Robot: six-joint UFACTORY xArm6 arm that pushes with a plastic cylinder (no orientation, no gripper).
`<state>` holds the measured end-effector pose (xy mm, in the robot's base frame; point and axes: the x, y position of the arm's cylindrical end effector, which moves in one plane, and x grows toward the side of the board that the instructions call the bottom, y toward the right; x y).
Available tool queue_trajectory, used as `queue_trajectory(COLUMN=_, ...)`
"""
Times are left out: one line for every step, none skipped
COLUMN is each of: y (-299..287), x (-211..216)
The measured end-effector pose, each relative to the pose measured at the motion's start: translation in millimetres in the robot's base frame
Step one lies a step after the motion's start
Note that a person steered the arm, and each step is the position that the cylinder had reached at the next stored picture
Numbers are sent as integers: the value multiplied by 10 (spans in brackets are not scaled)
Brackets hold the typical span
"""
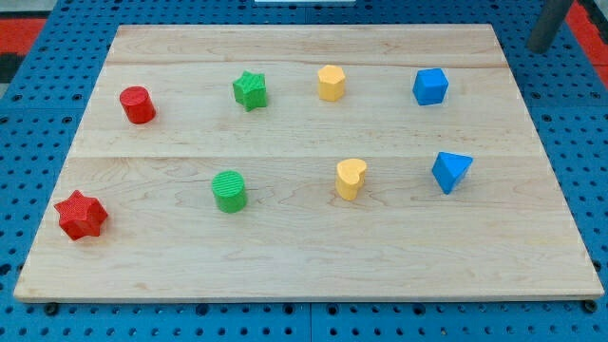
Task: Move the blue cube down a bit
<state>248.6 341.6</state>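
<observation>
The blue cube (430, 86) sits on the wooden board (304, 256) near the view's top right. A blue triangular block (451, 172) lies below it. A dark rod (549, 23) shows at the view's top right corner, beyond the board's edge; its lower end, my tip (539, 46), is up and to the right of the blue cube, well apart from it.
A yellow hexagonal block (331, 83), a green star (250, 90) and a red cylinder (138, 104) line the upper row. A yellow heart (351, 179), a green cylinder (229, 191) and a red star (81, 215) line the lower row. Blue pegboard surrounds the board.
</observation>
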Motion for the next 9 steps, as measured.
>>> queue_trajectory(y=24, x=60)
queue_trajectory(y=9, x=401)
queue_trajectory(y=-160, x=551)
queue_trajectory(y=-517, x=551)
queue_trajectory(y=-877, x=551)
queue_trajectory(y=-1295, x=551)
queue_trajectory(y=-1673, x=546)
queue_trajectory(y=-1898, x=655)
queue_trajectory(y=-1888, x=875)
